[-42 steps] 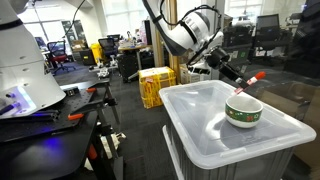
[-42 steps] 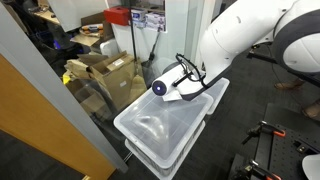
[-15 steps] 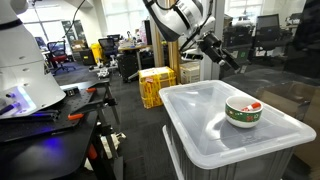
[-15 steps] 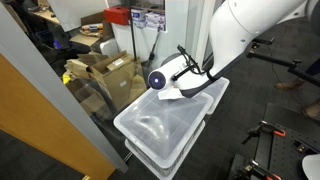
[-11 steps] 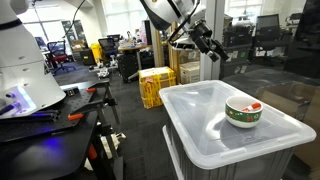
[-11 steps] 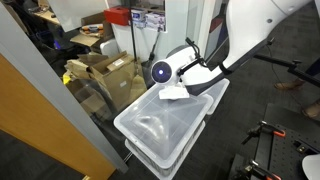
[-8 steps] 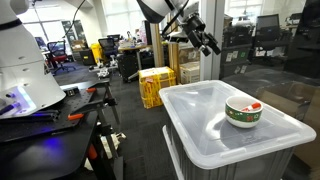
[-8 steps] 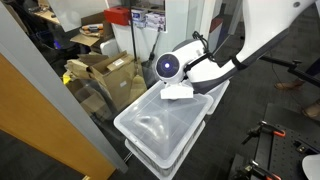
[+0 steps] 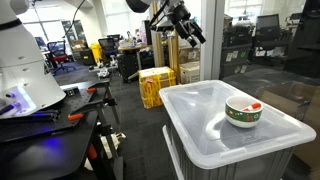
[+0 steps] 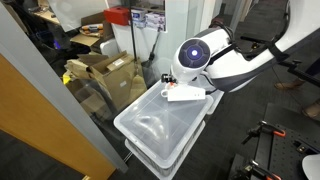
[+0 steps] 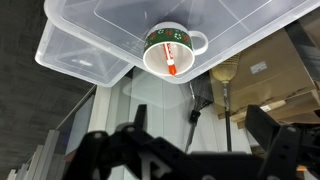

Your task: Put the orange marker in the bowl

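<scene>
The bowl [image 9: 242, 114], white with a green patterned band, stands on the lid of a translucent plastic bin [image 9: 200, 135]. The orange marker [image 9: 255, 105] lies inside it, one end leaning on the rim. My gripper [image 9: 190, 30] hangs high above and well back from the bowl, open and empty. In the wrist view, which is upside down, the bowl [image 11: 168, 48] is far off with the marker [image 11: 170, 66] inside it. My gripper [image 11: 195, 150] shows there as two dark fingers spread wide apart. In an exterior view my arm [image 10: 215, 60] hides the bowl.
A yellow crate [image 9: 155, 85] stands on the floor behind the bin. A dark workbench [image 9: 60, 115] with tools lies to the left. Cardboard boxes [image 10: 105, 75] sit beside the bin [image 10: 160, 125], behind a glass partition.
The gripper held the marker over the bowl, then let it go into the bowl. Over the last second the open gripper has risen and swung away from the bowl.
</scene>
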Controlling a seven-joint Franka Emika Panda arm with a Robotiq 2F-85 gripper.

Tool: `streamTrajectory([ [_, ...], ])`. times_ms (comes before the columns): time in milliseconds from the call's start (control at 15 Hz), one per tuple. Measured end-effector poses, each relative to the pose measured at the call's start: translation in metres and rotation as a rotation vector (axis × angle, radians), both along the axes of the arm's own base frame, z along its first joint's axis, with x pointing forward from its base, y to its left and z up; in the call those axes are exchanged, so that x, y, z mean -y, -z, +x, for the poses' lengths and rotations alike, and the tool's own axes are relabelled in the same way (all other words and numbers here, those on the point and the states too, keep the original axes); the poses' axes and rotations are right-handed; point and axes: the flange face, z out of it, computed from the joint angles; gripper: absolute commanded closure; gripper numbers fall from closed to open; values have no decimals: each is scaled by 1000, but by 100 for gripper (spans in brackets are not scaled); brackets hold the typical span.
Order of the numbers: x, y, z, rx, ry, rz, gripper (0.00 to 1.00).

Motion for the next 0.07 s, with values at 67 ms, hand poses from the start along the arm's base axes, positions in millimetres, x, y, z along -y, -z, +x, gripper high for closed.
streamTrajectory([
  [67, 0, -1, -2, 0, 0, 1, 0],
])
